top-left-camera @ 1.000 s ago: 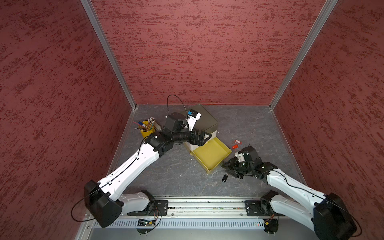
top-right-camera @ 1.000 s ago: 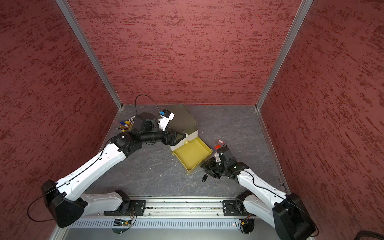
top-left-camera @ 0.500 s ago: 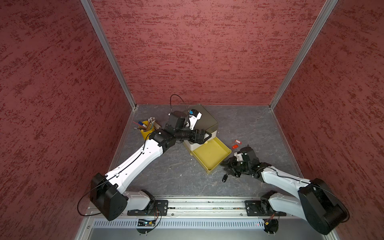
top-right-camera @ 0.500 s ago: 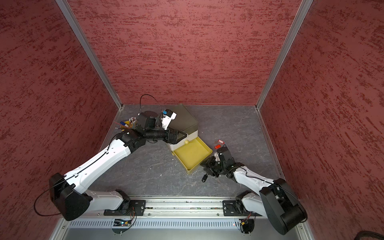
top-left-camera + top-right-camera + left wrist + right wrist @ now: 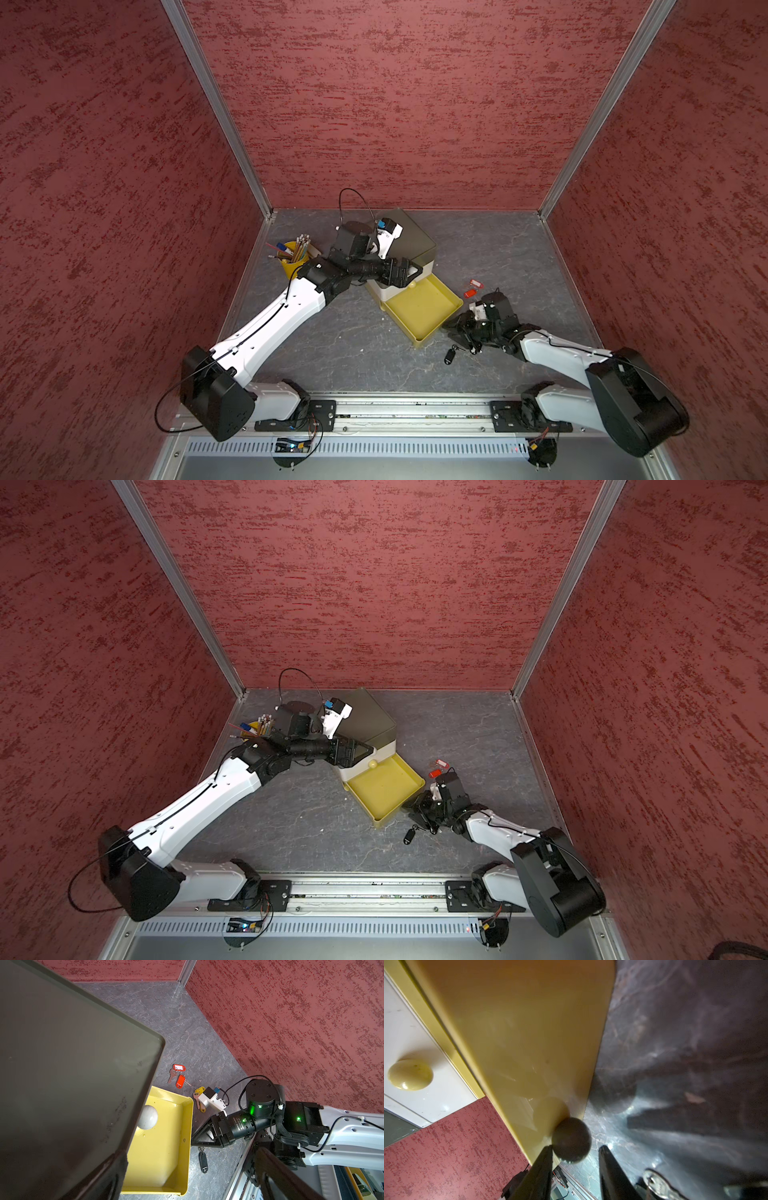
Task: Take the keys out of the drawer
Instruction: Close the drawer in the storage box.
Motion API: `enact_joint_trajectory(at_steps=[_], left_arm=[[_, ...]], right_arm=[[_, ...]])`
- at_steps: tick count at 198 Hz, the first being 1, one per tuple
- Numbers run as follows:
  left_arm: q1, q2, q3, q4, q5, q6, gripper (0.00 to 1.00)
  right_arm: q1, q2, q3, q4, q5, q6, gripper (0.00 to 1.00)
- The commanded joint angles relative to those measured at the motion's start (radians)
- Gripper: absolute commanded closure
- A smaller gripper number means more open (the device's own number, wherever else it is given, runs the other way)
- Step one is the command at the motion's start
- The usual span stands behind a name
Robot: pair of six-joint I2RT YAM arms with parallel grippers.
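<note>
The yellow drawer stands pulled out of a white cabinet and shows no keys inside. The keys lie on the table: two red-tagged, yellow-tagged and a black-tagged one. My right gripper is open at the drawer's front, its jaws either side of the dark knob, one finger touching it. My left gripper is open over the cabinet's front edge, holding nothing.
A yellow cup of pencils stands at the back left beside the cabinet. The closed upper drawer has a pale knob. Red walls close in on three sides. A metal rail runs along the front.
My right gripper has edged a little closer to the drawer's front and its arm has sunk lower. The left arm has shifted slightly, its gripper still at the cabinet.
</note>
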Motion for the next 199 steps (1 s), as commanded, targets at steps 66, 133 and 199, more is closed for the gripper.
enact_joint_trajectory(at_steps=[66, 133, 199], left_arm=[[0.011, 0.047, 0.004, 0.0, 0.019, 0.025, 0.0], [0.017, 0.052, -0.013, 0.002, 0.021, 0.028, 0.0], [0.024, 0.055, -0.021, 0.001, 0.03, 0.03, 0.0]], right_arm=[[-0.011, 0.113, 0.002, 0.138, -0.015, -0.01, 0.68], [-0.011, 0.166, 0.019, 0.186, -0.013, -0.005, 0.69], [-0.01, 0.252, 0.081, 0.21, -0.021, -0.012, 0.69]])
